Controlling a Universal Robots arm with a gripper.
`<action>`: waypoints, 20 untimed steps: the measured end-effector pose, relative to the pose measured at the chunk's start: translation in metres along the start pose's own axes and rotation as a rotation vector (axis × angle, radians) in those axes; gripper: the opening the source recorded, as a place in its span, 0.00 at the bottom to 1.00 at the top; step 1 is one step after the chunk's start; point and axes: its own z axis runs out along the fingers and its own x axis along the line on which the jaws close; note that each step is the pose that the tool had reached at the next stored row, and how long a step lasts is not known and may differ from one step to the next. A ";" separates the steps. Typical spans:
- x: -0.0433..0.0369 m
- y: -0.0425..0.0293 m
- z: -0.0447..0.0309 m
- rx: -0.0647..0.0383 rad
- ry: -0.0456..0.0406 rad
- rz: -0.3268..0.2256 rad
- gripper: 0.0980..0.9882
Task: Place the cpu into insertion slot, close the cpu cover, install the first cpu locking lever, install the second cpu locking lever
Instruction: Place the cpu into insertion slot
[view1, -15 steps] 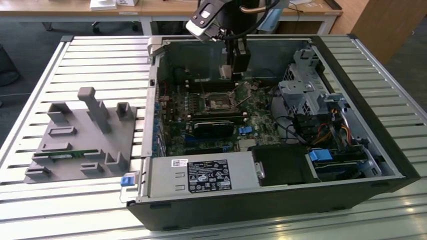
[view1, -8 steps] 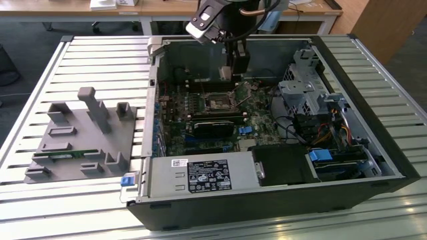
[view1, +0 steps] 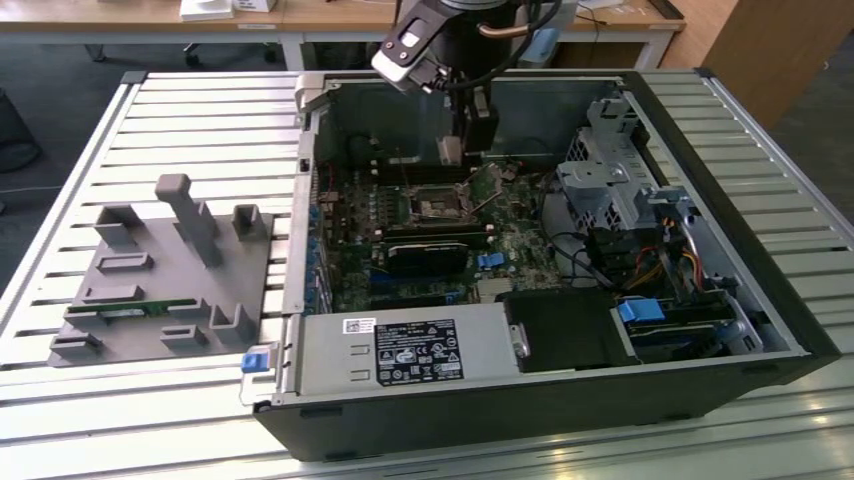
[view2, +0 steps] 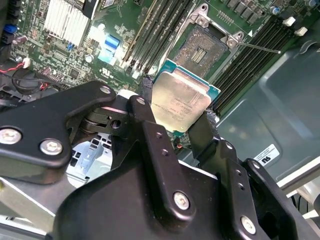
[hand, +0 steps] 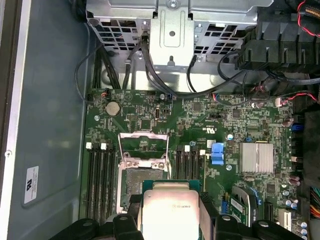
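My gripper (view2: 178, 106) is shut on the cpu (view2: 181, 97), a small square chip with a pale metal top and a teal edge, pinched between two black fingers (view2: 146, 88). In the first wrist view the cpu (hand: 170, 207) hangs over the near edge of the insertion slot (hand: 141, 181), apart from it. The cpu cover (hand: 144, 135), a thin silvery frame, stands raised at the slot's far side. A thin locking lever (view2: 260, 48) sticks out beside the slot (view2: 201, 49). In the exterior view my gripper (view1: 454, 152) hangs inside the open computer case, just above the slot (view1: 437, 205).
Memory slots (hand: 99, 180) flank the socket on both sides. A finned heat sink (hand: 256, 157) and a blue connector (hand: 216, 152) lie beside them. Cables and a metal drive cage (hand: 172, 30) stand beyond. A grey fixture block (view1: 160, 280) sits outside the case, at the exterior view's left.
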 end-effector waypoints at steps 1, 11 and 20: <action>0.0000 -0.0001 0.0007 0.000 0.0000 0.000 0.49; -0.0001 -0.0008 0.0086 0.001 0.0000 0.000 0.49; -0.0002 -0.0014 0.0157 0.002 0.0000 0.000 0.49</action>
